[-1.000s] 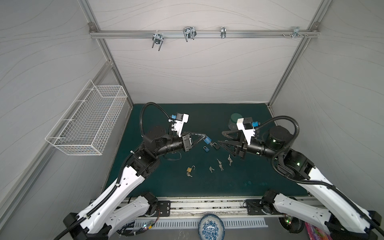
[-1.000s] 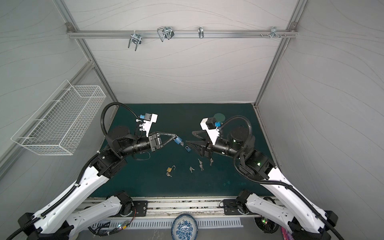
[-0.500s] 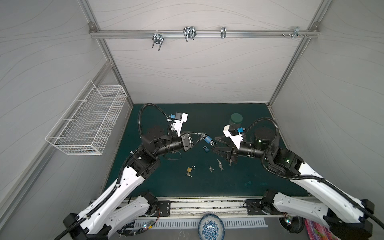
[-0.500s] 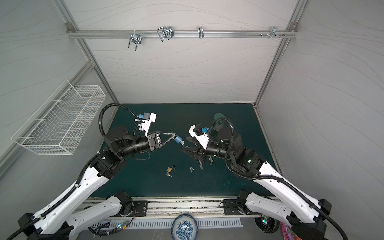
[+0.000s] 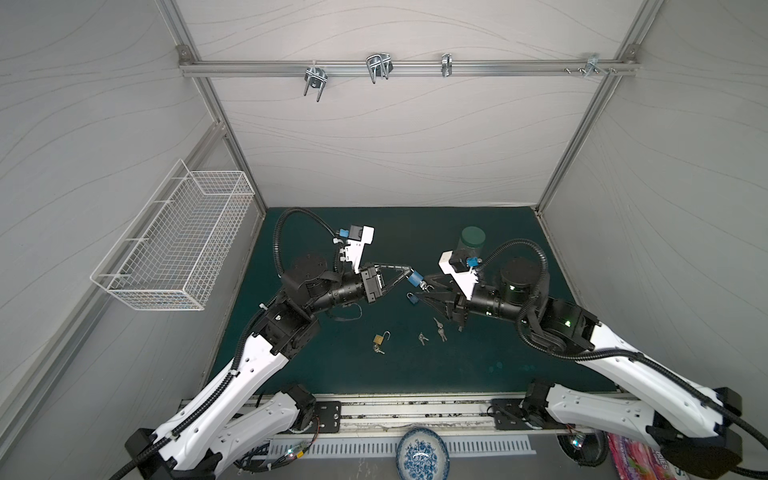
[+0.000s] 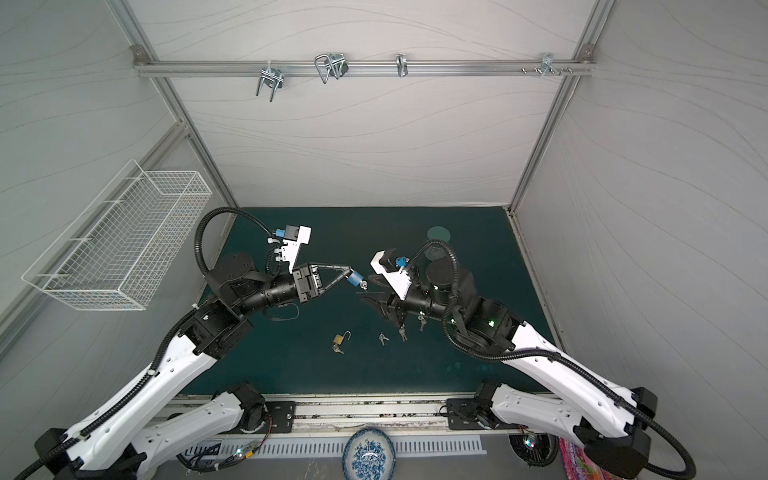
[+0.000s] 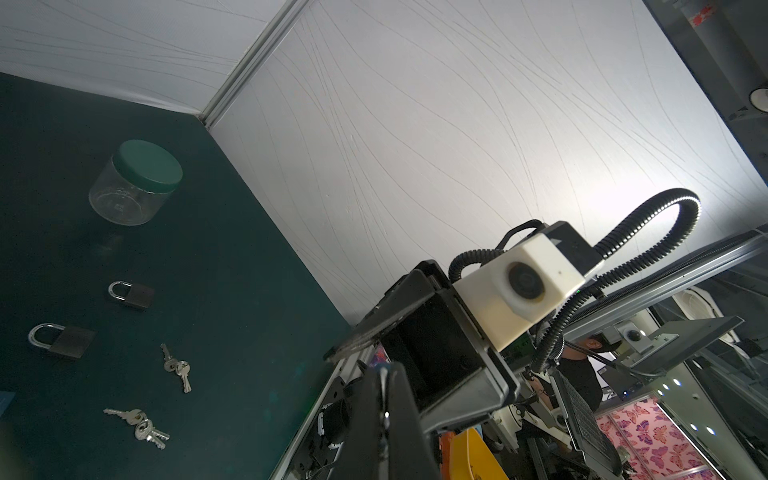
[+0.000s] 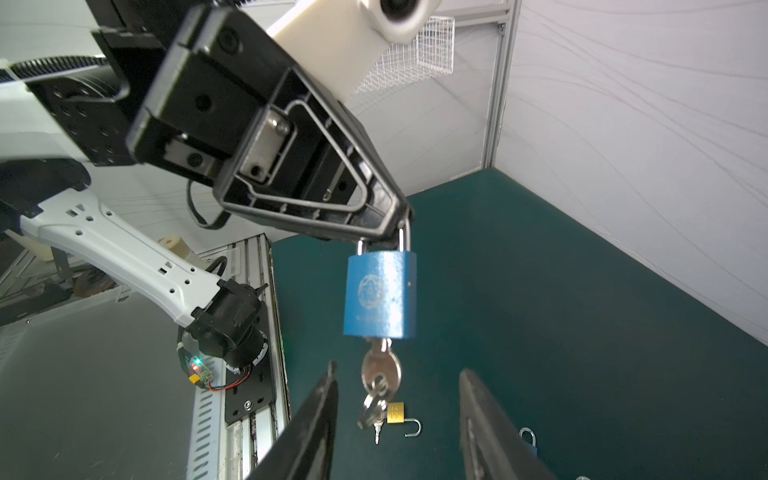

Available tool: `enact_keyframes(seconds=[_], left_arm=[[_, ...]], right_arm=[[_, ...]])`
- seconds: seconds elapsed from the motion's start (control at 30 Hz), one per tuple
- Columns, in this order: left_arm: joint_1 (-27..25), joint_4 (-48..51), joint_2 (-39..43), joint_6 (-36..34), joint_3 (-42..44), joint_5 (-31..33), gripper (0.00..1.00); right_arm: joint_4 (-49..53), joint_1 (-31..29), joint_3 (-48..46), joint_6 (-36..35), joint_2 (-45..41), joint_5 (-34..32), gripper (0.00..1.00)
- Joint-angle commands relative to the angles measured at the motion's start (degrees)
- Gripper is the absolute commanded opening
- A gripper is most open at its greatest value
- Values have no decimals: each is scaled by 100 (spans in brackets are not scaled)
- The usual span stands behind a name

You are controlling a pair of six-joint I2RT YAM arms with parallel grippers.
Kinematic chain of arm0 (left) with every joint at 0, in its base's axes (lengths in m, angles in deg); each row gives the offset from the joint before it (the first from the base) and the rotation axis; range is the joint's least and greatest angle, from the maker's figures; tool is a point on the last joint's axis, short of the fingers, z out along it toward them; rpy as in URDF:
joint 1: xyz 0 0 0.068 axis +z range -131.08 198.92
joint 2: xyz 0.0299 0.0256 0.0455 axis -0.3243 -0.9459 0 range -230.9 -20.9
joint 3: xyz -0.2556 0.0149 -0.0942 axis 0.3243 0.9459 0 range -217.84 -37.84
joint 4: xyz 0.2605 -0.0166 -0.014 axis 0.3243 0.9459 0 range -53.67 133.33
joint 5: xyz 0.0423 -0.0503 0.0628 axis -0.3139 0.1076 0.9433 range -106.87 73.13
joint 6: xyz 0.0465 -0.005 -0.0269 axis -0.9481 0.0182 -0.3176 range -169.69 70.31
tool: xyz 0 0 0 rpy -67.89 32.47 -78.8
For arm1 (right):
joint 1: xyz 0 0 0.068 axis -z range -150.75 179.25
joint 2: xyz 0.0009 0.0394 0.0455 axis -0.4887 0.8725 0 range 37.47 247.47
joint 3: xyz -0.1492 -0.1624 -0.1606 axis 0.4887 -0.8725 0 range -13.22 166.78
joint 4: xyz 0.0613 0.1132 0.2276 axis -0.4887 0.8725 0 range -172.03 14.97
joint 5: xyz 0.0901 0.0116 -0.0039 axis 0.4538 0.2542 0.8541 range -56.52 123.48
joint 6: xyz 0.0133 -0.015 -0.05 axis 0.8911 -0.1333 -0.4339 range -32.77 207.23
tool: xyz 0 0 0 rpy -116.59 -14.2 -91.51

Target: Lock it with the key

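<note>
1. Hanging in the air above the middle of the green tabletop (image 5: 332, 374), the blue padlock (image 8: 380, 295) is held by its shackle in the left pincer (image 8: 398, 227), whose jaws are clenched on the steel loop.
2. A key (image 8: 381, 368) sits in the keyhole on the underside of the lock body, and more keys dangle below it on the same ring.
3. The right pincer (image 8: 397, 370) is released. Its fingers (image 8: 328, 399) stand on either side of the key's head with a gap on both sides, touching nothing.
4. In both top views the two pincers face each other almost tip to tip.
5. On the tabletop lie a second blue padlock (image 5: 412, 298), a brass padlock (image 5: 379, 338) with its shackle swung open and a small key just beside it, and two loose key bunches (image 5: 423, 338) (image 5: 439, 328).
6. A clear jar (image 5: 471, 243) with a green lid stands farther back.
</note>
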Motion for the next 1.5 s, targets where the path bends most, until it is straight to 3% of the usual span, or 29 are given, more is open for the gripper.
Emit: enact_keyframes(seconds=[0.0, 0.2, 0.4, 0.7, 1.47], left_arm=[[15, -266, 51, -18, -3, -9, 0], [9, -306, 23, -1, -27, -41, 0], [17, -297, 38, 11, -2, -10, 0], [11, -224, 69, -59, -20, 36, 0], [19, -96, 60, -92, -1, 144, 0]], right_arm=[[-362, -56, -79, 32, -220, -78, 48], [-27, -69, 32, -23, -105, -253, 40], [149, -66, 115, -12, 63, -257, 39], [-1, -69, 106, 5, 27, -281, 21], [118, -68, 151, -23, -150, -456, 0]])
